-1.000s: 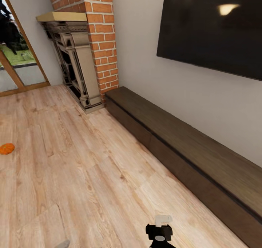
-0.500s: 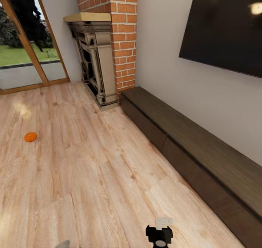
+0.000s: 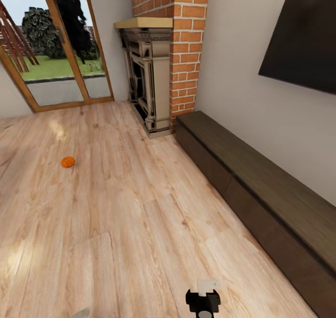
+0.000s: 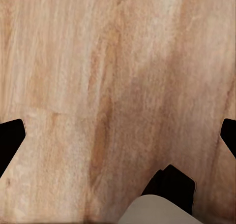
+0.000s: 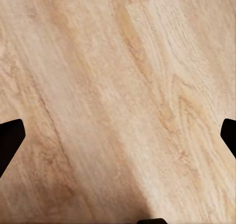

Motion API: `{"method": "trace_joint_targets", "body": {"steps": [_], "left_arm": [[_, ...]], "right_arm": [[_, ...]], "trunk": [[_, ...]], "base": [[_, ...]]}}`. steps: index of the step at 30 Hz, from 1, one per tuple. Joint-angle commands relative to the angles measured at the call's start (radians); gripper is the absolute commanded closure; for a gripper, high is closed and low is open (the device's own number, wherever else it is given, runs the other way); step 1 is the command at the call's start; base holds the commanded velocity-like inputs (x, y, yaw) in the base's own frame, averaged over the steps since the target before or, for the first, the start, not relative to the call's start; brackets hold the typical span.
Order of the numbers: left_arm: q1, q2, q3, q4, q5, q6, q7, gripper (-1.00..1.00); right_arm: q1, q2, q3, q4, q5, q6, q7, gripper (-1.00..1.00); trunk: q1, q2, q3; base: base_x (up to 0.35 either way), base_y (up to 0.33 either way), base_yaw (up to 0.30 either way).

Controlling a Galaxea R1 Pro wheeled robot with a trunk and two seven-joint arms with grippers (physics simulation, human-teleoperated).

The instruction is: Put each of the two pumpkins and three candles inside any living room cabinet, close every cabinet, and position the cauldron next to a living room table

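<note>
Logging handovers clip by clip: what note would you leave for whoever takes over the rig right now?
Left gripper: open, empty, over bare floor.
Right gripper: open, empty, also over floor.
One pumpkin lies on the floor, far left of the cabinet.
Cabinet runs along the wall beside the fireplace, drawers closed.
Done: nothing visibly stowed.
Left: fetch this pumpkin, then find the other pumpkin, candles, cauldron and table.

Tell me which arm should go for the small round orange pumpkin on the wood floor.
Left, probably. The small round orange pumpkin lies far off on the robot's left; both grippers hang open and empty, so the base must drive closer first.
</note>
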Motion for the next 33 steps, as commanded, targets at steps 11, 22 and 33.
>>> {"method": "trace_joint_targets", "body": {"steps": [11,22,33], "left_arm": [[0.000,-0.004,0.002,0.001,0.004,-0.004,0.000,-1.00],[0.000,-0.006,0.002,0.001,0.004,-0.006,0.000,-1.00],[0.000,-0.006,0.002,0.001,0.004,-0.006,0.000,-1.00]], "right_arm": [[-0.001,0.000,0.007,0.000,-0.010,-0.006,-0.003,-1.00],[-0.001,0.000,0.007,0.000,-0.010,-0.006,-0.003,-1.00],[-0.001,0.000,0.007,-0.001,-0.010,-0.006,-0.003,-1.00]], "trunk": [[0.000,0.000,0.011],[0.000,0.000,0.024],[0.000,0.000,0.037]], "base": [[-0.010,0.000,0.238],[-0.001,0.000,0.234],[-0.039,0.000,0.234]]}}
